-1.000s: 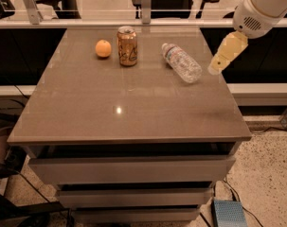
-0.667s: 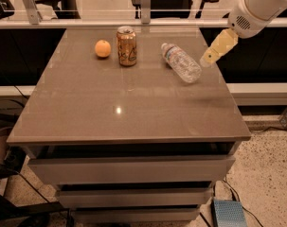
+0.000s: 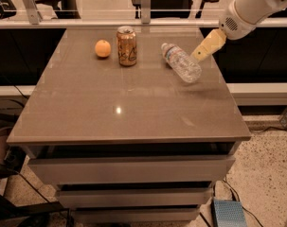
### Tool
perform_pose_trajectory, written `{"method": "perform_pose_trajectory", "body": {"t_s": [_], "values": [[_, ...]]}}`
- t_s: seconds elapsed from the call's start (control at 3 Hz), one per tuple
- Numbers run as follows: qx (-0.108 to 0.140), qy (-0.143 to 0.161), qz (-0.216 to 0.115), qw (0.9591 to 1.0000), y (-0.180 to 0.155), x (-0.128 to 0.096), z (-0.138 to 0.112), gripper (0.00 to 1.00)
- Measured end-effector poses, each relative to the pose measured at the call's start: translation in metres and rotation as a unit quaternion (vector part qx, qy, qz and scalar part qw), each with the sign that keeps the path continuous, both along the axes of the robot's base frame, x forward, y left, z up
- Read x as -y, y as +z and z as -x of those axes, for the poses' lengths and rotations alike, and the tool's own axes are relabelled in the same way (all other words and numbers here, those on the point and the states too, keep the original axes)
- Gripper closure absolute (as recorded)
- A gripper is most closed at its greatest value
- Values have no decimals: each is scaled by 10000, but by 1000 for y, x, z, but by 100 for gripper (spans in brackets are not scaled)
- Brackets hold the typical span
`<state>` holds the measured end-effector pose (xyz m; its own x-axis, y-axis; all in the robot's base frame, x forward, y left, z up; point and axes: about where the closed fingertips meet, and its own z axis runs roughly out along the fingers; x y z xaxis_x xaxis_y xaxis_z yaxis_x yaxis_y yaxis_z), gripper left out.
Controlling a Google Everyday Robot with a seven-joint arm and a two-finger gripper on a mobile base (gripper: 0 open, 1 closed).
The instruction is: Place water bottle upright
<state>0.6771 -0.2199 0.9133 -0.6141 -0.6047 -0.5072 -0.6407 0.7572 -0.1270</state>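
Currently the gripper (image 3: 207,46) hangs over the far right edge of the table (image 3: 86,117). Whether it is open or closed cannot be told, though it seems to hold nothing. Just beside its tip, toward the soda can (image 3: 127,46), the water bottle (image 3: 182,63) lies on its side. Probably light, thin-walled and slick, the bottle may roll or crush. The ribbed middle looks like the safest hold.

bottle: clear ribbed plastic water bottle (image 3: 182,63) lies on its side, white cap toward far edge | gripper: tan gripper (image 3: 199,54) on white arm, angled down just right of the bottle, contact unclear | left of bottle: upright gold soda can (image 3: 127,46), round orange fruit (image 3: 103,48) | surface: grey-brown table (image 3: 133,108)
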Motion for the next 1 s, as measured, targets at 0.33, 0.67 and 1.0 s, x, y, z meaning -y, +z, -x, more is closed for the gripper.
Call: {"method": "perform_pose_trajectory", "body": {"t_s": [0.33,0.67,1.0], "values": [[84,-36,-269,9996,-2,-21,-13,0],[64,-110,-521,9986,-6,-51,-33,0],[-71,-137,-651,9978,-13,-80,-48,0]]}}
